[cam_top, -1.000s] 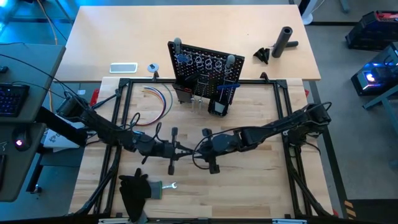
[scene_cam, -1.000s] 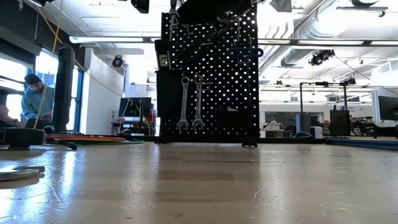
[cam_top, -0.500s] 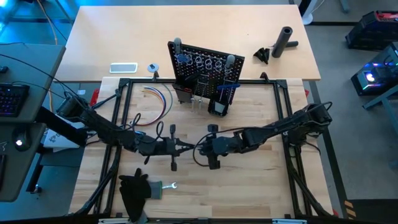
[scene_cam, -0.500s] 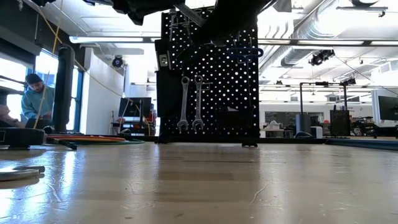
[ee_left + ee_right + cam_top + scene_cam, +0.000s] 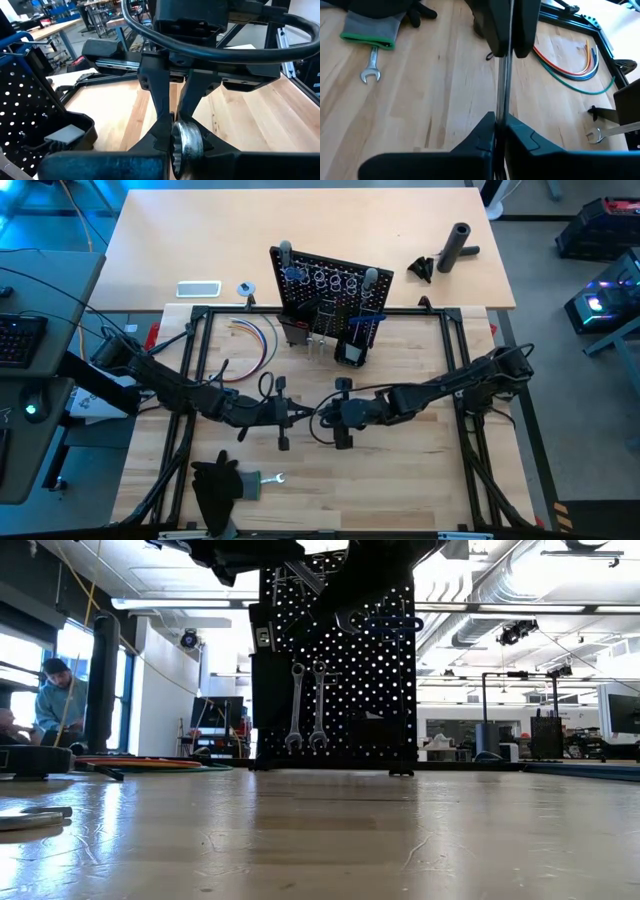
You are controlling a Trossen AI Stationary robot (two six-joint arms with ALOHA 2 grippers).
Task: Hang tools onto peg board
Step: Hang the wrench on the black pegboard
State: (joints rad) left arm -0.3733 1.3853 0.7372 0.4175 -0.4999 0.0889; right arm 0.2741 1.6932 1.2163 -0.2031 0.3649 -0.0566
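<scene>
A: What are the two grippers doing?

B: They meet above the middle of the light wooden table point(image 5: 420, 460). The left gripper point(image 5: 296, 416) is clamped on a slim silver wrench point(image 5: 186, 145); its ring end shows right between the dark fingers in the left wrist view. The right gripper point(image 5: 318, 418) faces it from the other side, and its fingers point(image 5: 482, 135) are pinched narrow on the same wrench, whose shaft point(image 5: 504, 75) runs straight ahead to the left gripper in the right wrist view.

A: So both hold one tool?

B: Yes, both are closed on it, off the tabletop.

A: And the peg board?

B: The black perforated peg board point(image 5: 325, 285) stands upright farther back, well apart from the grippers. Two silver wrenches point(image 5: 306, 705) hang side by side on it in the low view.

A: Anything else on the table?

B: Another small silver wrench point(image 5: 274, 478) lies near the front edge, just beside a black glove-like cloth with a green cuff point(image 5: 215, 488). A bundle of coloured wires point(image 5: 258, 345) curves to the left of the board.
</scene>
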